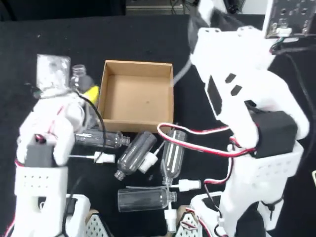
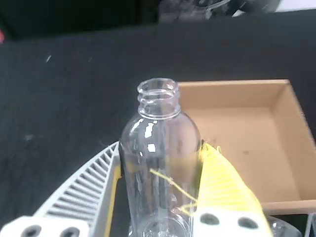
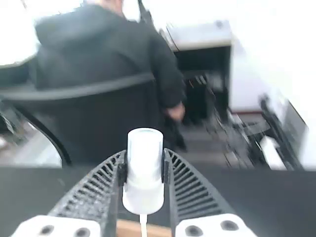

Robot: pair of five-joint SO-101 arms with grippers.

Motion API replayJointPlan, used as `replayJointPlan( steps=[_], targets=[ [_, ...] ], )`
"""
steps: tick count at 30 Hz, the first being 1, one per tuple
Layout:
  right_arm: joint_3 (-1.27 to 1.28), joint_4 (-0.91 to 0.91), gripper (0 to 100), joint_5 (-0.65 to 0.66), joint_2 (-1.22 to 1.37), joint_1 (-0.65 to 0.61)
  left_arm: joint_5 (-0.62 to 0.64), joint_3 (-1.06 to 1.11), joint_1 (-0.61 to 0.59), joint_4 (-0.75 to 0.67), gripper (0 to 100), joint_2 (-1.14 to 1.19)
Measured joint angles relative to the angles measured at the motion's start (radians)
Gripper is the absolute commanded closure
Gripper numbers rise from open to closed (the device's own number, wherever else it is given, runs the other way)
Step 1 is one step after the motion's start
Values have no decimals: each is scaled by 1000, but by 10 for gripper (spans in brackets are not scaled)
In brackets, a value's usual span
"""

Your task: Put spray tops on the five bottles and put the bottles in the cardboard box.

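My left gripper (image 2: 160, 163) is shut on a clear, capless bottle (image 2: 160, 153), held upright just left of the cardboard box (image 2: 247, 143); in the high view that bottle (image 1: 79, 74) shows beside the box (image 1: 137, 96). My right gripper (image 3: 143, 173) is shut on a white spray top (image 3: 144, 170), its tube pointing down, raised above the box's far side. Several more clear bottles lie in front of the box: one (image 1: 101, 139), one (image 1: 136, 153), one (image 1: 174, 154) and one (image 1: 145, 198). Loose spray tops (image 1: 103, 158) (image 1: 185, 185) lie among them.
The right arm's white body (image 1: 247, 108) looms over the table's right half, with a red-and-white cable (image 1: 197, 143) looping down over the lying bottles. The box is open with nothing inside. Black table surface (image 1: 74, 34) stretches behind the box.
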Motion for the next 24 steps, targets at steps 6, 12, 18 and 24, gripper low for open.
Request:
replayJointPlan(
  steps=[6,12,18,24],
  targets=[
    [29,-170,988,0,0,-75,0,213,106,-112,956,-241],
    [41,-206,987,0,2,-110,0,404,226,-201,956,-482],
    [41,-206,988,107,2,-261,0,414,245,-187,956,-572],
    [71,-265,988,209,0,-381,0,443,250,-187,956,-575]
  ],
)
